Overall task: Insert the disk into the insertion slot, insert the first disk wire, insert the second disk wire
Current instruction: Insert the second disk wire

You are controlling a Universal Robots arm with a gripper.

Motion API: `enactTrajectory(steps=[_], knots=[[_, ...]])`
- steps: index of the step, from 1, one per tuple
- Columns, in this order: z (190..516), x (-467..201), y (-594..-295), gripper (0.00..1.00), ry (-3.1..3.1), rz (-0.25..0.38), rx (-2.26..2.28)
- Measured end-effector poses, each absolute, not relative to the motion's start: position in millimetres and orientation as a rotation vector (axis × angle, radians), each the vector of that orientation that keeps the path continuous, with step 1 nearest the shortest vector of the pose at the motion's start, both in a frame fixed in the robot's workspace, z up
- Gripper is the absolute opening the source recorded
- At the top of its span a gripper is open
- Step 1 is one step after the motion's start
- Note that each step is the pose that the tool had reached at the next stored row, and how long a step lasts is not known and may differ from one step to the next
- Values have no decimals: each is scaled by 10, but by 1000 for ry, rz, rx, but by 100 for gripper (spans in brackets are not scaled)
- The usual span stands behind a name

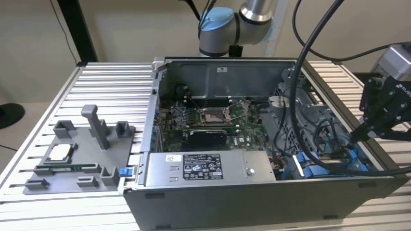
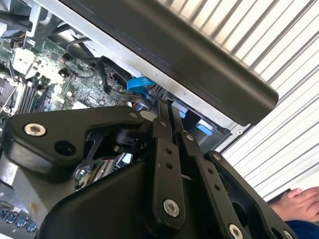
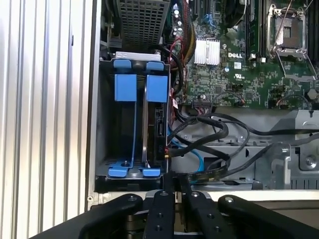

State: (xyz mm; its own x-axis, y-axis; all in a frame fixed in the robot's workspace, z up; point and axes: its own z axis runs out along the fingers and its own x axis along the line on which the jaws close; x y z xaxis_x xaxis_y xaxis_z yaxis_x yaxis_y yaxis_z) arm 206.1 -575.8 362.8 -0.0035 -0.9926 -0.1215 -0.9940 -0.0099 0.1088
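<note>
Gripper [image 3: 177, 191] is seen closed, contents untold; disk [image 3: 157, 122] is set in slot [image 3: 106, 149] just ahead, long axis aligned with it.

Two blue plastic carrier frames [image 3: 134, 87] occupy the dark-grey rectangular insertion slot [image 3: 107, 144]. Looping black cables [image 3: 219, 129] crowd the slot's circuit-board side, and a perforated grey metal cage [image 3: 142, 20] closes one end. Beyond the slot's grey case wall [image 3: 91, 99], the ribbed aluminium worktop [image 3: 45, 124] lies open.
</note>
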Motion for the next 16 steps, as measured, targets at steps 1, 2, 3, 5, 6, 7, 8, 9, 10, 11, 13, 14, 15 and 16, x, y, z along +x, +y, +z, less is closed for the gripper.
enactTrajectory(steps=[1, 2, 3, 5, 6, 7, 8, 9, 10, 11, 13, 14, 15, 16], knots=[[3633, 2061, -5758, 0, 2206, 260, -2212], [3646, 2061, -5759, 0, 2207, 265, -2213], [3661, 2061, -5759, 0, 2207, 269, -2214], [3700, 2061, -5759, 0, 2209, 276, -2215], [3721, 2060, -5759, 0, 2209, 279, -2215], [3742, 2058, -5759, 0, 2210, 281, -2215], [3766, 2054, -5759, 0, 2210, 283, -2215], [3789, 2049, -5759, 0, 2210, 284, -2215], [3813, 2042, -5759, 0, 2210, 286, -2215], [3834, 2034, -5759, 0, 2210, 288, -2214], [3865, 2007, -5759, 0, 2211, 292, -2214], [3871, 1989, -5759, 0, 2211, 293, -2214], [3875, 1969, -5758, 0, 2211, 293, -2214], [3876, 1948, -5757, 0, 2211, 293, -2214]])
